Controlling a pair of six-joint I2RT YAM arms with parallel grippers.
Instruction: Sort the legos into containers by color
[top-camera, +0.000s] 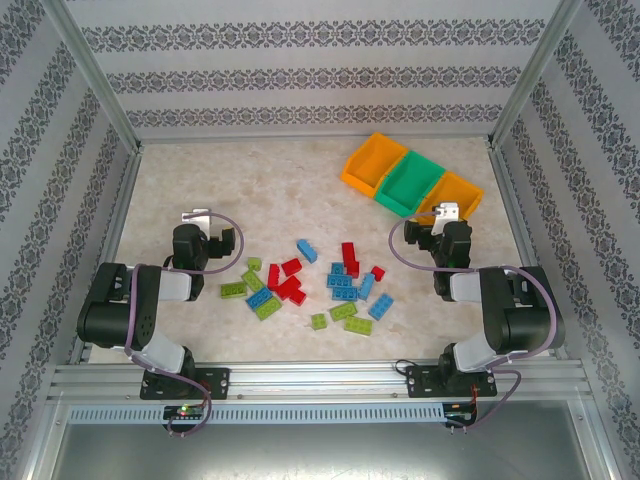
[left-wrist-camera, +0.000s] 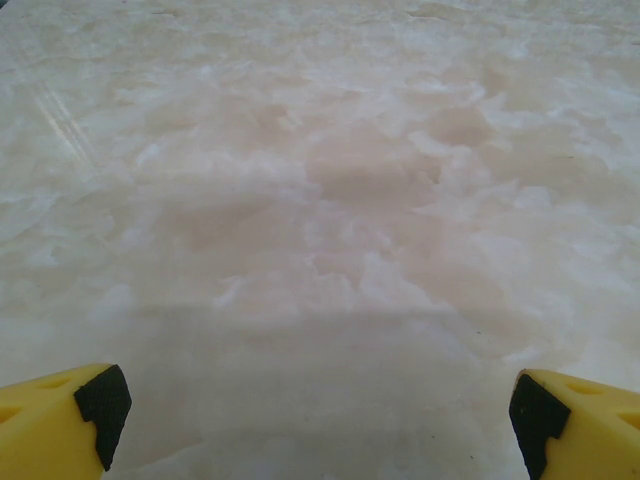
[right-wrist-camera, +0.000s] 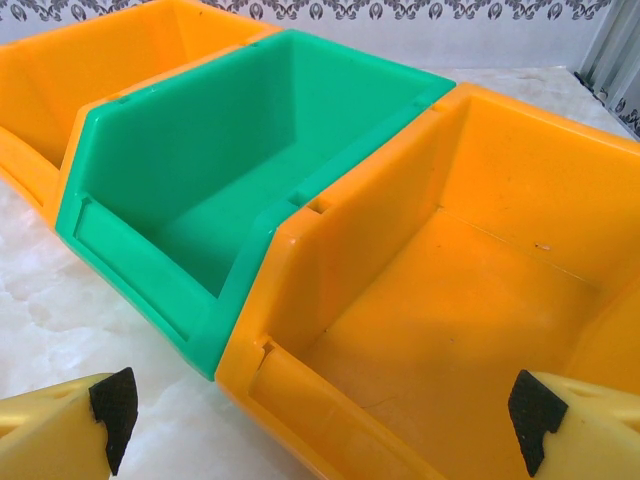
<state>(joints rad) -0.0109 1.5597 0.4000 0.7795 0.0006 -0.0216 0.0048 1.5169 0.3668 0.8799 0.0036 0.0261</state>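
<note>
In the top view the legos (top-camera: 291, 288) lie scattered on the table (top-camera: 200, 170) toward 6 o'clock, between the two arms: red, blue and lime green bricks mixed together. The containers (top-camera: 412, 182) stand in a slanted row toward 1 o'clock, a green bin (right-wrist-camera: 200, 180) between two orange bins. The right gripper (top-camera: 445, 215) hangs just beside the near orange bin (right-wrist-camera: 480, 280), at its 6 o'clock side, and we see its fingers (right-wrist-camera: 60, 425) spread wide. The left gripper (top-camera: 200, 222) is at 9 o'clock of the bricks, apart from them, over bare table (left-wrist-camera: 320, 200), its fingers (left-wrist-camera: 60, 425) also spread wide.
</note>
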